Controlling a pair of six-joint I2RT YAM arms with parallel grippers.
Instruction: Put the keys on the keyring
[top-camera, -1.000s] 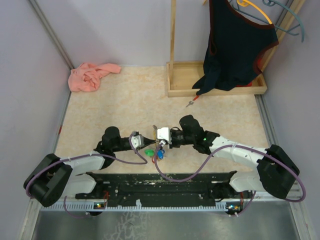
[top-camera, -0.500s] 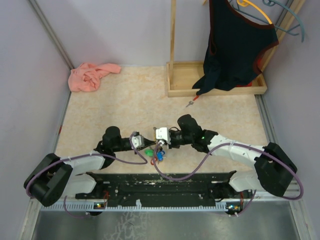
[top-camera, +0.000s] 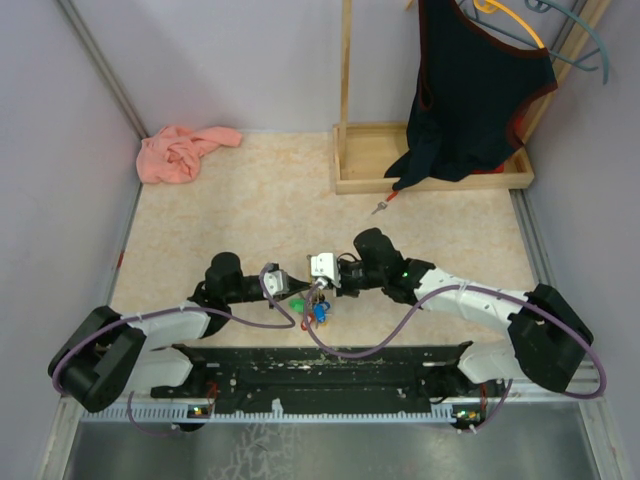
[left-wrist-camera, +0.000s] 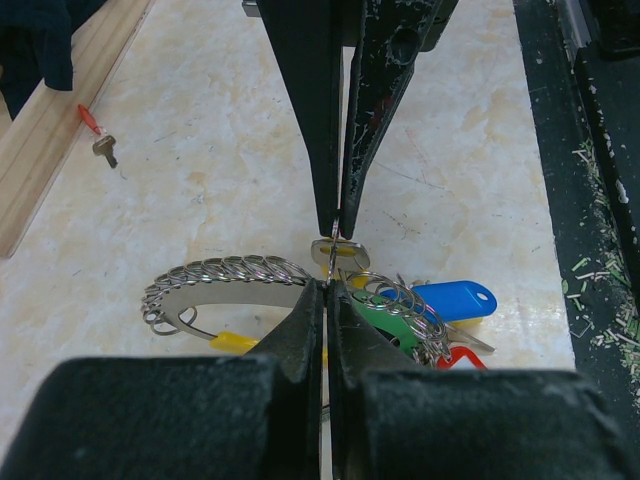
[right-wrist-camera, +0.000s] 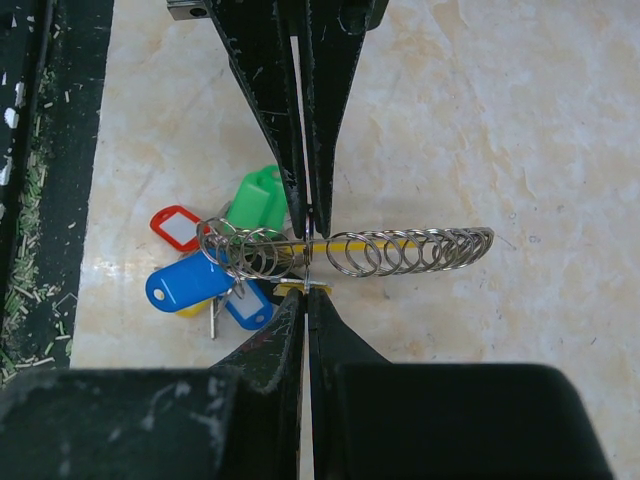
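Both hands are clenched, tip to tip, low over the surface. Your left hand pinches the keyring at its row of silvery loops. Your right hand meets it from the opposite side. Coloured tags hang bunched beside them. One red-capped key lies well apart, by the wooden tray.

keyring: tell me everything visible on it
The keyring is a curved grey metal bar strung with a row of small silvery wire rings, held above the beige table. Green, red, blue and yellow plastic tags bunch at one end. The left gripper and right gripper, jaws shut, meet tip to tip at its middle.
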